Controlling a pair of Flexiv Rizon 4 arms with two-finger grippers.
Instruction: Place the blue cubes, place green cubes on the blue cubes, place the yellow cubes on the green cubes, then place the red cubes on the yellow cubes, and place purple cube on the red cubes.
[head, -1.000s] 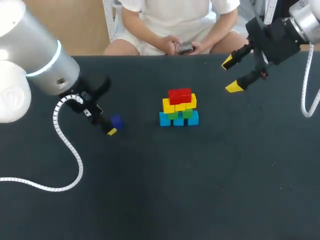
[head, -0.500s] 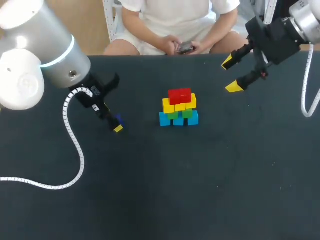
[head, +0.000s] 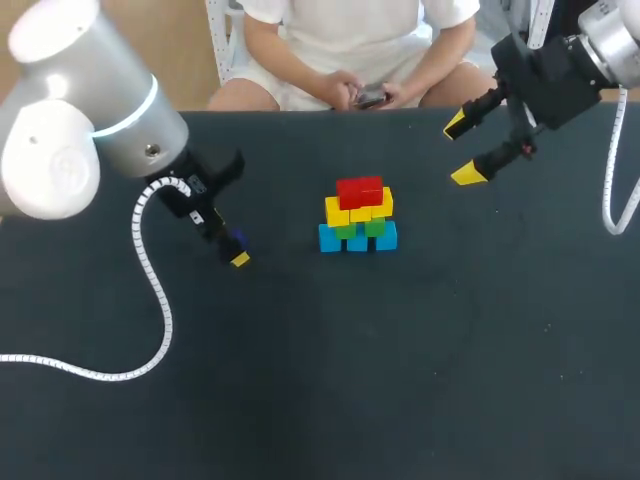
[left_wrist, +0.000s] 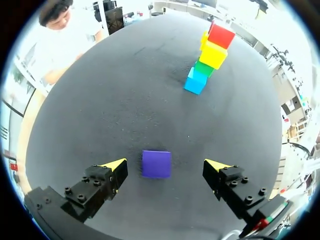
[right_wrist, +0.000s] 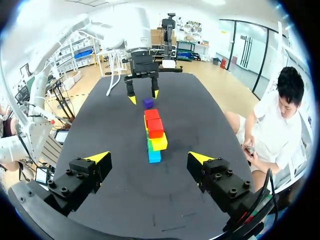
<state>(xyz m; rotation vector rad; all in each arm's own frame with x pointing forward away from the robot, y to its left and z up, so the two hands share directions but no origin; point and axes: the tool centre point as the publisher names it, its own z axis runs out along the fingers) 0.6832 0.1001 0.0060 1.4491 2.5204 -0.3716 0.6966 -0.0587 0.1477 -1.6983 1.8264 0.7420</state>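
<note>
Straddling left gripper (left_wrist: 166, 164): fingers spread wide either side of purple cube (left_wrist: 156, 164), touching neither face.
Purple cube: on table (head: 400, 350), well left of stack (head: 358, 215).
Stack: blue cubes (head: 357, 239) at base, red cubes (head: 360, 190) on top.
Right gripper (head: 461, 150): released, empty, right of stack.

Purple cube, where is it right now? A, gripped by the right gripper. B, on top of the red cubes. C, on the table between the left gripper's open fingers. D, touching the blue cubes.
C: the purple cube lies on the table between the spread fingers of the left gripper, neither tip touching it.
</note>
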